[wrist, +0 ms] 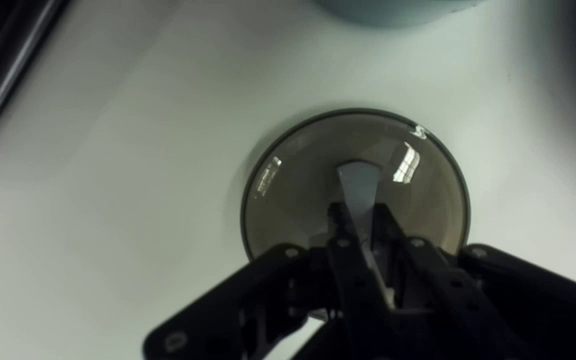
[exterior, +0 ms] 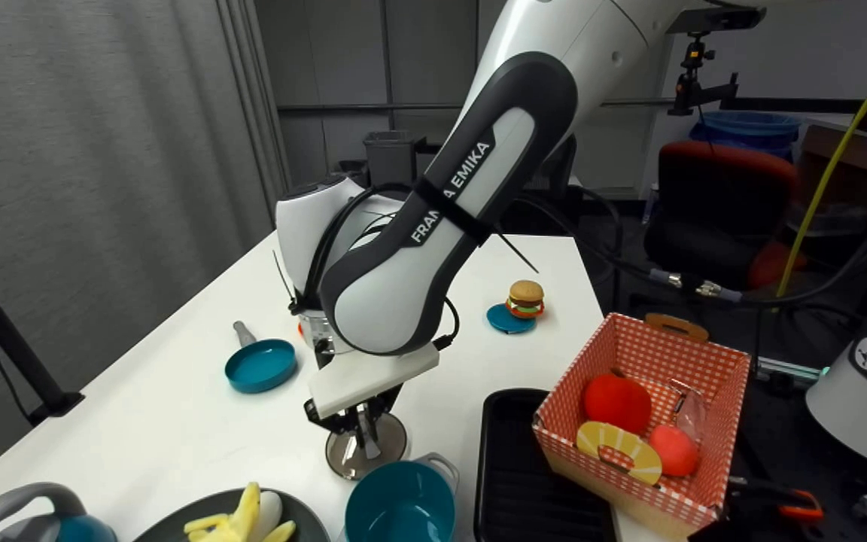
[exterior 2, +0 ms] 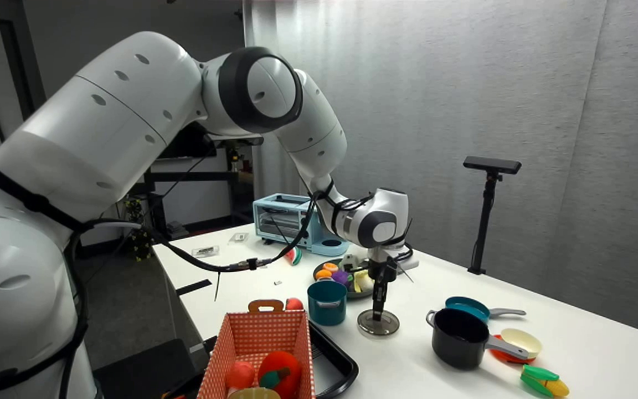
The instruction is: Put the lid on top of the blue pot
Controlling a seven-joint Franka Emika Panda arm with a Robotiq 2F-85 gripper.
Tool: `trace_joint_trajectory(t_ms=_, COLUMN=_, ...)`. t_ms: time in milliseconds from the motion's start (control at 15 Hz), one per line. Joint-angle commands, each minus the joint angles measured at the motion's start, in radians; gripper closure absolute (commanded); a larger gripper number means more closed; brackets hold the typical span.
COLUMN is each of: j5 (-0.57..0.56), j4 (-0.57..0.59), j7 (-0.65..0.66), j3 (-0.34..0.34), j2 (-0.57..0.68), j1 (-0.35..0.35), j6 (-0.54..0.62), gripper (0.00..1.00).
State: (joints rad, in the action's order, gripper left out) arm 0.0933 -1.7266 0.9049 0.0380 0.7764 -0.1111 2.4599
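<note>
The lid [exterior: 390, 443] is a round grey glass disc with a dark rim and a grey upright knob; it also shows in an exterior view [exterior 2: 389, 324] and in the wrist view [wrist: 293, 190]. It lies flat at or very near the white table. My gripper [wrist: 359, 212] points down over it, its fingers closed on both sides of the knob. The gripper also shows in both exterior views [exterior: 365, 435] [exterior 2: 377, 315]. The blue pot [exterior: 401, 503] is open-topped and stands close beside the lid, also in an exterior view [exterior 2: 327, 303]; only its edge [wrist: 393, 12] shows in the wrist view.
A black grill tray [exterior: 531, 467] and a red-checked basket [exterior: 565, 418] stand beside the pot. A dark plate of toy food [exterior: 305, 519] is near the pot's other side. A black pot [exterior 2: 457, 343] and a teal pan [exterior: 260, 366] stand farther along the table.
</note>
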Motion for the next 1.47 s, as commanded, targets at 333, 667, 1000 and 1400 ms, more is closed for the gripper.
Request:
trace_joint_trajectory(t_ms=333, j5=-0.016, j4=0.005, j7=0.082, j3=0.050, j2=-0.068, j1=-0.081, j6=-0.121, gripper=0.96)
trace_joint_trajectory(t_ms=667, j5=-0.058, j4=-0.027, j7=0.170, j3=0.078, j2=-0.128, j1=-0.120, j6=-0.153, gripper=0.96)
trace_joint_trajectory(t_ms=1000, j5=-0.108, j4=-0.052, j7=0.238, j3=0.081, j2=-0.179, j1=-0.134, j6=-0.175, gripper=0.96)
trace_joint_trajectory(t_ms=1400, j5=-0.137, j4=-0.051, j7=0.243, j3=0.059, j2=-0.190, j1=-0.134, j6=-0.186, gripper=0.96)
